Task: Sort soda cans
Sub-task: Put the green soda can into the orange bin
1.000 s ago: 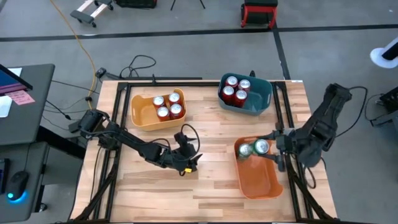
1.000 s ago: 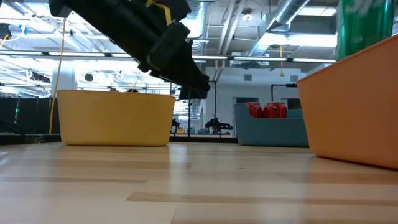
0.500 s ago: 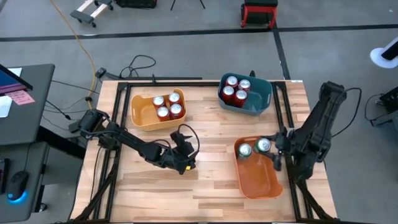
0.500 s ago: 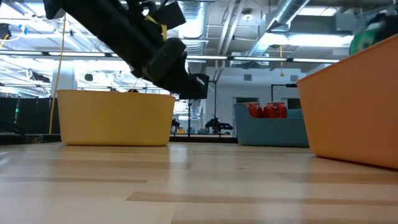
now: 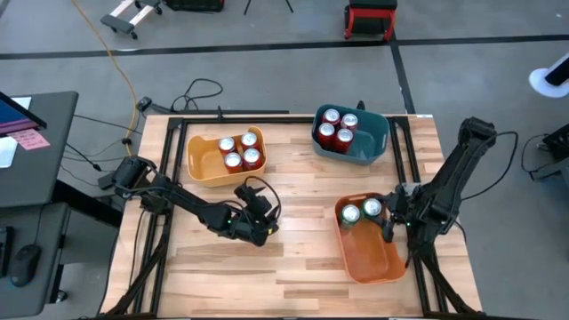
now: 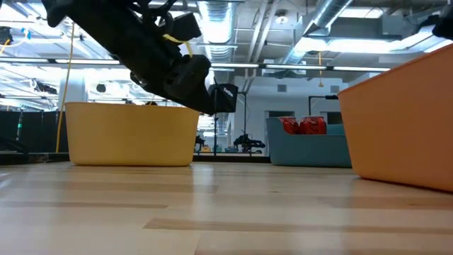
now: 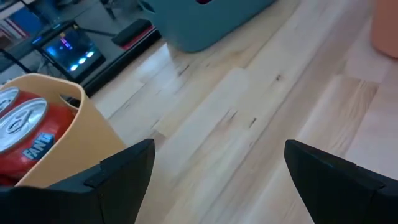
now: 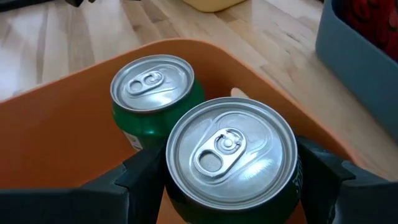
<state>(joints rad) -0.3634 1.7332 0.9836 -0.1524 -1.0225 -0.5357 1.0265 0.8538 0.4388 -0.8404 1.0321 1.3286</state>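
**Right gripper astride green can in orange bin**

Right gripper (image 8: 231,186) stood closed, fingers gripping one green can (image 8: 229,163); a second green can (image 8: 153,99) sat beside, both upright inside the orange bin (image 5: 369,258). The high view showed red cans (image 5: 240,152) in the yellow bin (image 5: 203,160) and the teal bin (image 5: 364,147). Left gripper (image 5: 255,229) hung spread and empty over the wooden table (image 5: 293,258), mid-table.

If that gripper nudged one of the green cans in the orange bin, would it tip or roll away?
Probably neither. Both green cans stand upright on flat bases against the orange bin wall, which should stop them. The smooth metal sides look slippery, and a toppled can would likely roll. The right gripper is closed on the nearer can.
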